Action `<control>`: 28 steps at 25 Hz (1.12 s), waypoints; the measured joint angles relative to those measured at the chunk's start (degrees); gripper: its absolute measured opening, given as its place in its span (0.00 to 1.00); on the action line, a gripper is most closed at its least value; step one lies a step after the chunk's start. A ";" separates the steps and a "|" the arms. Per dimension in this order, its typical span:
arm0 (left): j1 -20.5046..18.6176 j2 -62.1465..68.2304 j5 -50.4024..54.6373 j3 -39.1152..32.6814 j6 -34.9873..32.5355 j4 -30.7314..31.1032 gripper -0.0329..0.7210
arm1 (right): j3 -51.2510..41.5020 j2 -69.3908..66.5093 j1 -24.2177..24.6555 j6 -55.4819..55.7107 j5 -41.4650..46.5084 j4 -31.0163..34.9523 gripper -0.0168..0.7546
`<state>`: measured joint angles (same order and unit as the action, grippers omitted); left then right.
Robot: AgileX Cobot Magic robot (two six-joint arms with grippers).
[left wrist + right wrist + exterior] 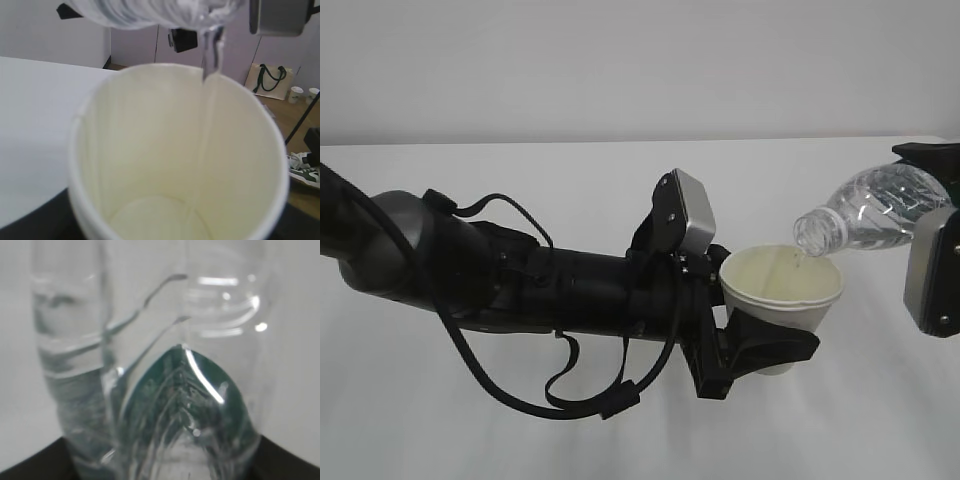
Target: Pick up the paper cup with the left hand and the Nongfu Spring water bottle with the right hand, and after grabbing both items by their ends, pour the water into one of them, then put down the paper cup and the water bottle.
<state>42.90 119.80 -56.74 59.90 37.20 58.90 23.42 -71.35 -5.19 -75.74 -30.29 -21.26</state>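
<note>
My left gripper (760, 345) is shut on the lower part of the paper cup (782, 290), holding it upright above the table. In the left wrist view the cup (175, 150) fills the frame, cream inside, with a little liquid at its bottom. My right gripper (940, 205) at the right edge is shut on the base end of the Nongfu Spring water bottle (875, 210). The bottle is tilted, with its open mouth just over the cup's far rim. A thin stream of water (209, 52) runs from the mouth into the cup. The bottle (150, 365) fills the right wrist view.
The white table (620, 440) spreads under both arms, with a plain wall behind. The left arm's body and loose cables (570, 300) stretch across the left half. Beyond the table edge are a bag (267, 80) and shoes (305, 170) on the floor.
</note>
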 joint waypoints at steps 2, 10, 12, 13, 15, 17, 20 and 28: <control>0.00 0.00 0.00 0.00 0.00 0.00 0.66 | 0.00 0.00 0.00 -0.22 0.00 0.00 0.54; 0.00 0.00 -0.09 0.00 0.00 0.00 0.66 | 0.00 0.00 0.00 -0.30 0.00 0.13 0.54; 0.00 0.00 -0.09 0.00 0.00 0.00 0.66 | 0.00 0.00 0.00 -0.30 0.00 0.26 0.54; 0.00 0.00 -0.09 0.00 0.00 0.00 0.66 | 0.00 0.00 0.00 -0.30 0.00 0.30 0.54; 0.00 0.00 -0.09 0.00 0.00 0.00 0.66 | 0.00 0.00 0.00 -0.34 0.00 0.39 0.54; 0.00 0.00 -0.09 0.00 0.00 0.00 0.66 | 0.00 0.00 0.00 -0.34 -0.04 0.43 0.54; 0.00 0.00 -0.09 0.00 0.00 0.00 0.66 | 0.00 0.00 0.00 -0.34 -0.13 0.43 0.54; 0.00 0.00 -0.09 0.00 0.00 0.51 0.66 | 0.00 0.00 0.00 -0.47 -0.13 0.43 0.54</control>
<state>42.90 119.80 -56.83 59.90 37.20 59.41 23.42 -71.35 -5.19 -76.21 -30.43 -20.83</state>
